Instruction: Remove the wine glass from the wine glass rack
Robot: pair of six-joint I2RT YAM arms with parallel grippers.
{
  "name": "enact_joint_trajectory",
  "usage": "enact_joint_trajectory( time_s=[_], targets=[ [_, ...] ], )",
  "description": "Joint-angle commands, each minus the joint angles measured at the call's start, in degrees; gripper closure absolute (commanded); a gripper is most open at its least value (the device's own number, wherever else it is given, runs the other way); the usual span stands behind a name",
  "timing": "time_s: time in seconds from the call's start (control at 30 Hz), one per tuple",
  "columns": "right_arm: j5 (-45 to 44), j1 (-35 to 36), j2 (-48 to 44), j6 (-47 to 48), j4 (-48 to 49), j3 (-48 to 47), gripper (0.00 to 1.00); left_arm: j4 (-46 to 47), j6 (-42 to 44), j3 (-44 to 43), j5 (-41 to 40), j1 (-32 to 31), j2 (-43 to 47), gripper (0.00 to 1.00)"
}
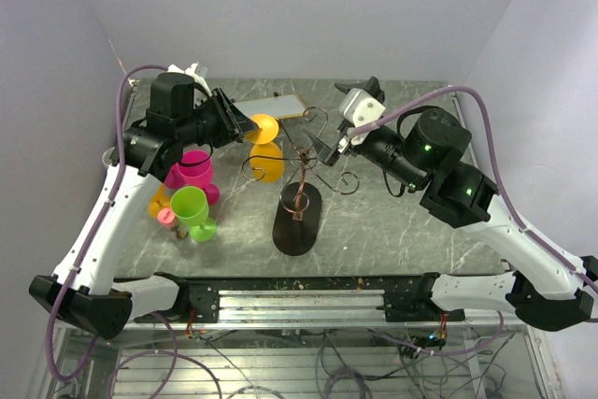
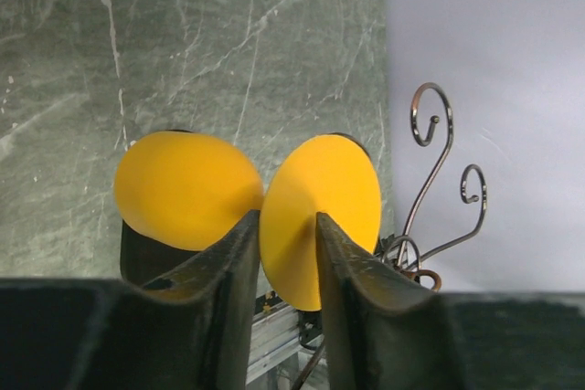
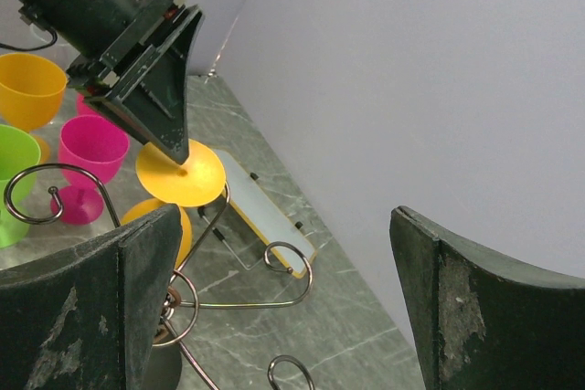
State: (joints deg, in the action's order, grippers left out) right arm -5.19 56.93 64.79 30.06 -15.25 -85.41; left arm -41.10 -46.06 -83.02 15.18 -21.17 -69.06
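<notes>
— How far along are you?
— Your left gripper (image 2: pixel 287 222) is closing on the foot of the yellow wine glass (image 1: pixel 266 163), which hangs inverted at eleven o'clock from the base of the wine glass rack (image 1: pixel 297 227). I judge it isn't clear of the hook yet, so drawing it out remains.
— Materials?
— A smooth, matte, plastic-looking bowl; thin curled wire; a flat oval base. Your right gripper (image 1: pixel 329 149), at two o'clock, gapes wide.

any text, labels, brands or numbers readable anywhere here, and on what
None can be read in any view.
The white panel with a yellow rim: blank face, no print visible.
The orange wine glass, pink glass, green glass and wine glass rack: plain, no marks.
</notes>
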Motion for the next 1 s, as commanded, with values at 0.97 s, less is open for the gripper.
enact_joint_trajectory(
  time_s=[0.97],
  targets=[
    [-1.7,-0.7,-6.1,-0.1,3.9,3.3,0.02,10.6,-16.7,0.8,-1.2,-0.8,2.1,0.93]
  ],
)
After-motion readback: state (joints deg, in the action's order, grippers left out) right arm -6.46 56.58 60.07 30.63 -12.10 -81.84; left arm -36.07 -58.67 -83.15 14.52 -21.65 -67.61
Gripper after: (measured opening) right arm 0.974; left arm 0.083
